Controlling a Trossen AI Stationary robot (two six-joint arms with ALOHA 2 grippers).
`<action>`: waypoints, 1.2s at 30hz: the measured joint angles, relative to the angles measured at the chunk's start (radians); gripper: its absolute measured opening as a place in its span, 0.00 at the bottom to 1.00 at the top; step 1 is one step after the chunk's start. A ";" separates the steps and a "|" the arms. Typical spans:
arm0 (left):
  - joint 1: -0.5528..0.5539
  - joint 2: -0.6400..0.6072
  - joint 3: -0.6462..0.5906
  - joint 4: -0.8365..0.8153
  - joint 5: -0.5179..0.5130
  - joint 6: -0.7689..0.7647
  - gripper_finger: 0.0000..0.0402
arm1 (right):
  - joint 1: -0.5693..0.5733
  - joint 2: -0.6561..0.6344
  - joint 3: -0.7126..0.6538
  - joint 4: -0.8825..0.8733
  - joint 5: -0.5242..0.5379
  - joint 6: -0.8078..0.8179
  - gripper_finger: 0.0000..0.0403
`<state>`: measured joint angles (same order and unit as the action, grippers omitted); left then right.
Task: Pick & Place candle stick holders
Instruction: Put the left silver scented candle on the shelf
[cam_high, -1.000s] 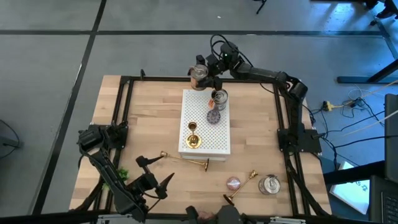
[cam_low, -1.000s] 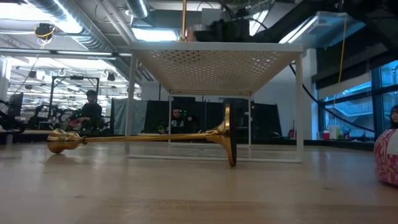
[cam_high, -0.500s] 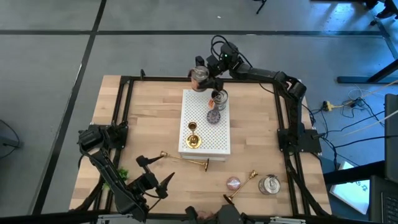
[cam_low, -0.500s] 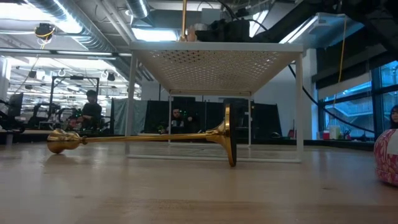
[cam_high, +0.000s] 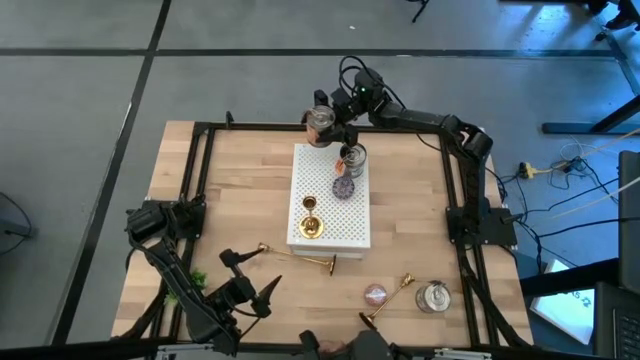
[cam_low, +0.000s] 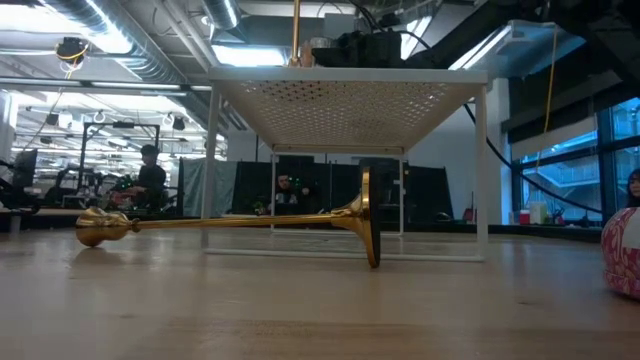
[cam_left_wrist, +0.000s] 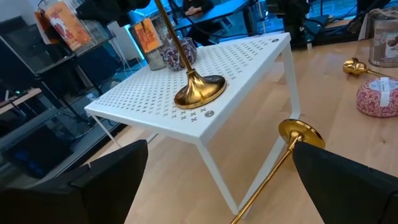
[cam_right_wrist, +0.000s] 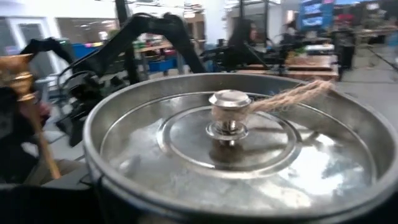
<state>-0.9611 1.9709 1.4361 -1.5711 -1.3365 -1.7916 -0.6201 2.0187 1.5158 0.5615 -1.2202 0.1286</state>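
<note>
Currently seen:
Right gripper (cam_high: 322, 118): was held past the far edge of the white perforated riser (cam_high: 330, 225), clamped wide around a silver tin (cam_right_wrist: 236, 149) with a knobbed lid and a twine tag.
Left gripper (cam_high: 250, 275): was parked at the near left of the table (cam_high: 230, 190), fingers (cam_left_wrist: 93, 186) spread apart, nothing between them.
Candle stick holders, count: three were counted.
Upright holder (cam_high: 312, 226): stood on the riser's near end, well short of the right gripper, just ahead of the left one.
Lying holder (cam_high: 298, 256): lay on the wood at the riser's near edge, its cup end close before the left fingers.
Third holder (cam_high: 390, 298): lay on its side off to the left gripper's right, beside a pink disc (cam_high: 374, 294).
Tins, count: three in all, one held, one on the riser (cam_high: 353, 156), one near the table's right corner (cam_high: 434, 296).
Open room: bare wood was seen left of the riser and between it and the black frame rail (cam_high: 452, 180).
</note>
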 joint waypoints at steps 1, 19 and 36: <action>0.000 0.000 0.000 0.000 0.000 -0.001 1.00 | -0.001 -0.002 0.000 -0.003 0.021 0.007 0.86; -0.021 0.000 -0.018 0.024 0.046 -0.016 1.00 | 0.006 -0.160 0.000 -0.221 0.095 -0.066 0.86; -0.046 0.001 -0.025 0.054 0.037 -0.028 1.00 | 0.084 -0.505 0.000 -0.986 0.362 -0.468 0.86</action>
<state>-1.0074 1.9717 1.4109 -1.5171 -1.2999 -1.8194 -0.5357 1.5135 1.5162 -0.4246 -0.8580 -0.3392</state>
